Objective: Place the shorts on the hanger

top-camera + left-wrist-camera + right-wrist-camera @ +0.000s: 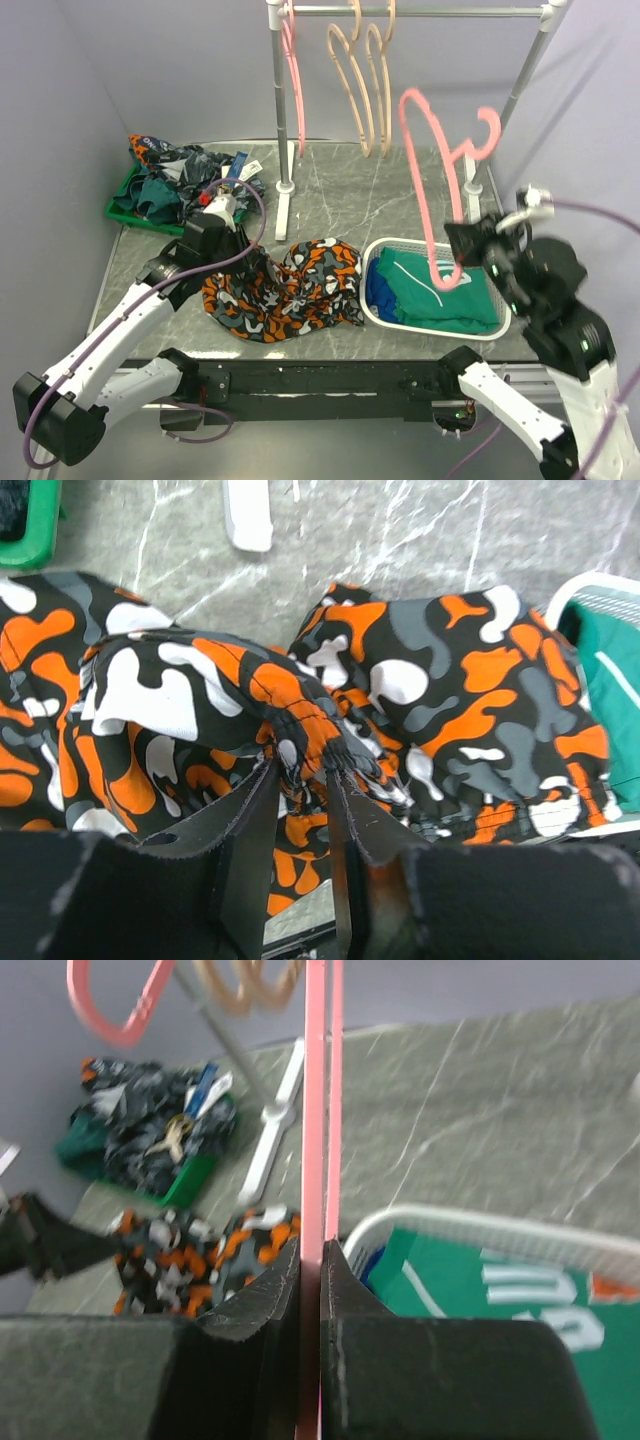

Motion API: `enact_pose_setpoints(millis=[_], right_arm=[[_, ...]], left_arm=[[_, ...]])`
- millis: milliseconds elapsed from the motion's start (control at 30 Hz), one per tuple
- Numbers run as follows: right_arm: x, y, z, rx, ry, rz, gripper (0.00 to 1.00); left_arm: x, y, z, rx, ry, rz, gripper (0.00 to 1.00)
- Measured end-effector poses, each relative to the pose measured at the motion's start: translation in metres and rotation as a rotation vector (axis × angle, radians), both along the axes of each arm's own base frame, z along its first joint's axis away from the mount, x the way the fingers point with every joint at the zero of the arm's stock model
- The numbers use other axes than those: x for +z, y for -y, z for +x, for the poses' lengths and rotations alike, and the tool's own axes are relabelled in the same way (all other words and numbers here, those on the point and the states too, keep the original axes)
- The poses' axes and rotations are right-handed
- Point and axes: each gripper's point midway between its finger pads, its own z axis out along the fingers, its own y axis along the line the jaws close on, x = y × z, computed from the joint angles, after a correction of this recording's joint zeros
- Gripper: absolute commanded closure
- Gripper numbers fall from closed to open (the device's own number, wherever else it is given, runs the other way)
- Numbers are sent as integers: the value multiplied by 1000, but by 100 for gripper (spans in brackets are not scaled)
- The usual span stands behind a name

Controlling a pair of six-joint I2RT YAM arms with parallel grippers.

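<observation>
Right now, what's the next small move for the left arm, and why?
Probably close the left gripper firmly on the shorts before lifting: its jaws straddle a bunched fold with a gap showing, so a firm pinch isn't certain. The right gripper holds the hanger aloft, ready.

Soft, even light; blurry right-wrist view

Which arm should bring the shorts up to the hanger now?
Left. The left gripper pinches a gathered fold of the shorts, so it can probably lift them directly. The right gripper is clamped on the hanger, holding it raised.
</observation>
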Motion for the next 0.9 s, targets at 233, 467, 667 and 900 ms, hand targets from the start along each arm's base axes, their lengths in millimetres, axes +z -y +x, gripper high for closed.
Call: enact_pose_setpoints(millis=[233, 467, 667, 900], right_arm=[[-51, -11, -50, 137, -124, 85, 100], [-81, -48, -78, 359, -306, 123, 100], [-99, -73, -105, 545, -422, 166, 100], [-109, -89, -131, 707, -512, 199, 100]], left_arm=[[-15, -3, 0, 5, -27, 31, 68], [-32, -5, 11, 42, -64, 76, 72], [-37, -8, 29, 96, -87, 133, 84], [-19, -7, 50, 121, -53, 162, 99]])
